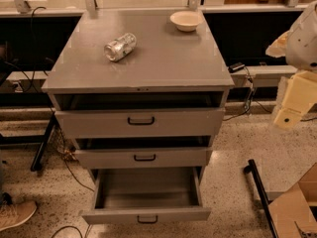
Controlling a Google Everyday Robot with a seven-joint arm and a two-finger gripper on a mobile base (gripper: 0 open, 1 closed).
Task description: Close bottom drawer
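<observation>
The bottom drawer (146, 215) of the grey metal cabinet (143, 58) is pulled far out, and its empty inside (147, 186) shows. Its small black pull handle (147, 219) is at the lower edge of the view. The middle drawer (143, 157) and the top drawer (140, 121) stand slightly open. My gripper (293, 105), a cream part below the white arm (304, 43), hangs at the right edge of the view. It is well to the right of the cabinet, higher than the cabinet top, and touches nothing.
A crushed can (120, 46) and a white bowl (185, 20) lie on the cabinet top. A cardboard box (297, 207) and a black bar (258, 190) are on the floor at the lower right. A person's shoe (15, 214) is at the lower left. Cables trail on the left.
</observation>
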